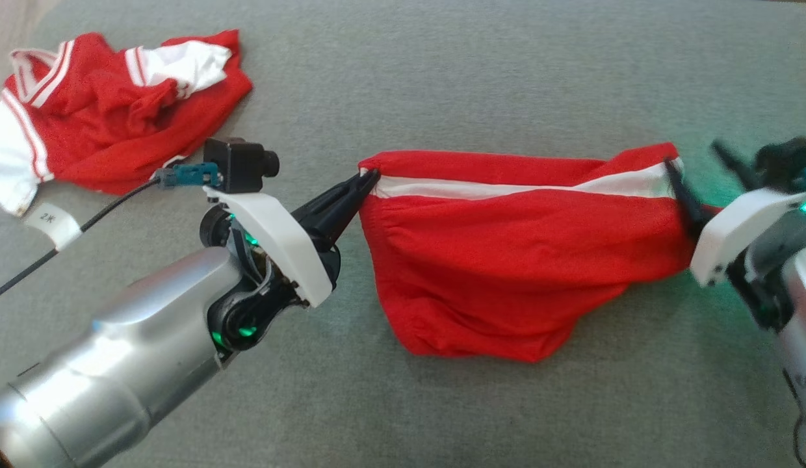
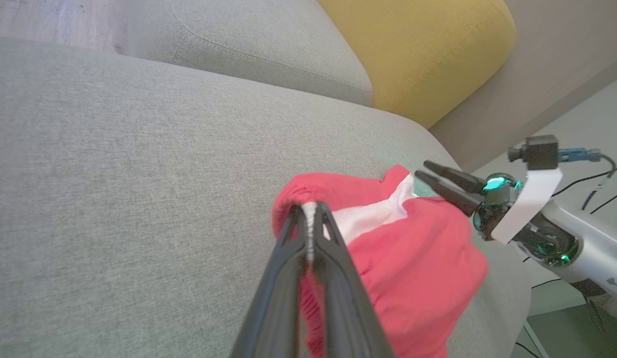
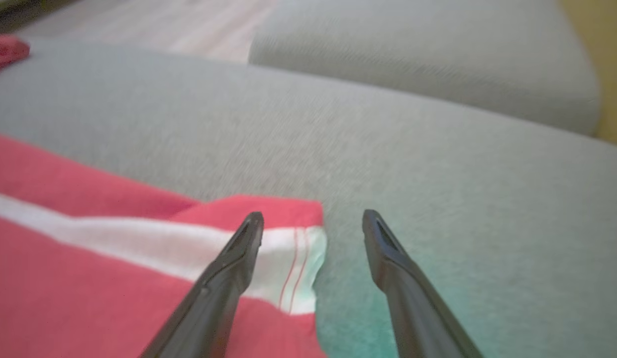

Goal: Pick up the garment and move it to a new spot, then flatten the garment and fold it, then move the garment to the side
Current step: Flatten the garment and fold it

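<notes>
- On the grey sofa cushion (image 1: pixel 442 78) the garment (image 1: pixel 500 273) is lying folded, red with a white band along its far edge; it is stretched crosswise between the two arms, while its near edge is seen bunched and rounded rather than flat.
- At the garment's left end the left gripper (image 1: pixel 370 179) is clenched on the corner of the white band; in the left wrist view the fabric is seen pinched between the two dark fingers (image 2: pixel 283 268).
- At the right end the right gripper (image 3: pixel 312 219) is spread wide and nothing is grasped by it; one finger is seen over the white-banded corner, the other over bare cushion just beside it; whether the fabric is touched cannot be told.
- A second red and white garment (image 1: pixel 104 110) is heaped at the far left of the cushion, well apart from the work.
- The flattening step is judged to be over; the move to a new spot appears done, the fold too, the move to the side not yet begun.
- For the next move a grip on the right corner is called for; the folded garment would then have to be moved to the side without the fold being disturbed.
</notes>
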You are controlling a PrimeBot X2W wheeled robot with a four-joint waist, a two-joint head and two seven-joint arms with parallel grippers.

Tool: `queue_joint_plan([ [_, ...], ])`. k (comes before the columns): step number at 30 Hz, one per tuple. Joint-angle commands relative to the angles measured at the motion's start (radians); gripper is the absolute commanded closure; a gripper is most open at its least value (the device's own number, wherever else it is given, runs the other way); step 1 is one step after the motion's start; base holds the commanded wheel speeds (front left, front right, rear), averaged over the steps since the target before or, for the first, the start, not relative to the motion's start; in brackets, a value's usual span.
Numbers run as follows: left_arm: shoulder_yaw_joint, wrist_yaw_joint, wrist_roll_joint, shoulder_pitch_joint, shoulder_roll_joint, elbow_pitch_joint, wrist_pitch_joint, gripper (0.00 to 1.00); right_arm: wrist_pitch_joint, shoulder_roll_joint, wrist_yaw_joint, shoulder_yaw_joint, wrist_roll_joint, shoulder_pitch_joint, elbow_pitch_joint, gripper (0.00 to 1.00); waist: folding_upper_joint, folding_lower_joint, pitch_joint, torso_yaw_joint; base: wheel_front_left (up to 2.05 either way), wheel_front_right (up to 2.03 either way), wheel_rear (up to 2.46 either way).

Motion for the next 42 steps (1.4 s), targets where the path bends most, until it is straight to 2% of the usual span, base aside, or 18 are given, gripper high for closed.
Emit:
queue_joint_plan([
  [1, 0.041, 0.001, 0.012, -0.047, 0.029, -0.02, -0.006, 1.0, 0.035, -0.035, -0.001, 0.058, 0.028, -0.001, -0.008, 0.0, 0.0, -0.0002, 0.009, 0.016, 0.0, 0.0, 0.0],
  [4, 0.037, 0.001, 0.014, -0.052, 0.02, -0.023, -0.005, 1.0, 0.092, -0.086, -0.001, 0.143, 0.078, -0.011, 0.017, 0.0, 0.0, -0.0002, 0.014, 0.034, 0.0, 0.0, 0.0],
  [6, 0.035, 0.001, 0.014, -0.055, 0.017, -0.023, -0.008, 1.0, 0.085, -0.109, -0.001, 0.173, 0.1, -0.021, 0.026, 0.0, 0.0, -0.0002, 0.017, 0.04, 0.0, 0.0, 0.0],
  [10, 0.032, 0.001, 0.015, -0.06, 0.014, -0.023, -0.011, 1.0, 0.071, -0.118, -0.001, 0.221, 0.14, -0.036, 0.061, 0.0, 0.0, -0.0002, 0.019, 0.049, 0.0, 0.0, 0.0],
  [11, 0.031, 0.001, 0.015, -0.06, 0.014, -0.022, -0.011, 1.0, 0.067, -0.116, -0.001, 0.234, 0.147, -0.041, 0.07, 0.09, 0.0, -0.0002, 0.019, 0.051, 0.0, 0.0, 0.0],
  [12, 0.029, 0.001, 0.015, -0.06, 0.014, -0.022, -0.01, 1.0, 0.063, -0.116, -0.001, 0.251, 0.153, -0.046, 0.075, 0.35, 0.0, -0.0002, 0.018, 0.052, 0.0, 0.0, 0.0],
  [13, 0.028, 0.001, 0.016, -0.06, 0.015, -0.02, -0.009, 1.0, 0.056, -0.117, -0.001, 0.266, 0.156, -0.052, 0.081, 0.82, 0.0, -0.0002, 0.015, 0.052, 0.0, 0.0, 0.0],
  [14, 0.027, 0.001, 0.017, -0.059, 0.016, -0.019, -0.008, 1.0, 0.046, -0.12, -0.001, 0.279, 0.154, -0.06, 0.089, 1.0, 0.0, -0.0002, 0.012, 0.053, 0.0, 0.0, 0.0],
  [20, 0.024, 0.001, 0.05, -0.067, 0.025, 0.005, -0.047, 1.0, -0.057, -0.136, -0.001, 0.32, 0.136, -0.121, 0.118, 1.0, 0.0, -0.0002, -0.031, 0.036, 0.0, 0.0, 0.0],
  [23, 0.037, 0.001, 0.086, -0.109, 0.023, 0.064, -0.106, 1.0, -0.143, -0.138, -0.001, 0.286, 0.141, -0.197, 0.134, 1.0, 0.0, -0.0002, -0.059, 0.006, 0.0, 0.0, 0.0],
  [27, 0.045, 0.001, 0.117, -0.185, 0.012, 0.115, -0.118, 1.0, -0.187, -0.146, -0.001, 0.251, 0.126, -0.289, 0.143, 1.0, 0.0, -0.0002, -0.063, -0.022, 0.0, 0.0, 0.0],
  [36, 0.139, 0.001, 0.226, -0.495, -0.084, 0.281, -0.249, 1.0, -0.276, -0.192, -0.001, 0.138, 0.026, -0.639, 0.175, 1.0, 0.0, -0.0002, -0.011, -0.116, 0.0, 0.0, 0.0],
  [39, 0.17, 0.001, 0.23, -0.517, -0.119, 0.299, -0.265, 1.0, -0.289, -0.193, -0.001, 0.109, 0.006, -0.675, 0.182, 1.0, 0.0, -0.0002, -0.009, -0.138, 0.0, 0.0, 0.0],
  [42, 0.161, 0.001, 0.239, -0.465, -0.131, 0.273, -0.269, 1.0, -0.285, -0.187, -0.001, 0.11, 0.011, -0.621, 0.17, 1.0, 0.0, -0.0002, -0.01, -0.159, 0.0, 0.0, 0.0],
])
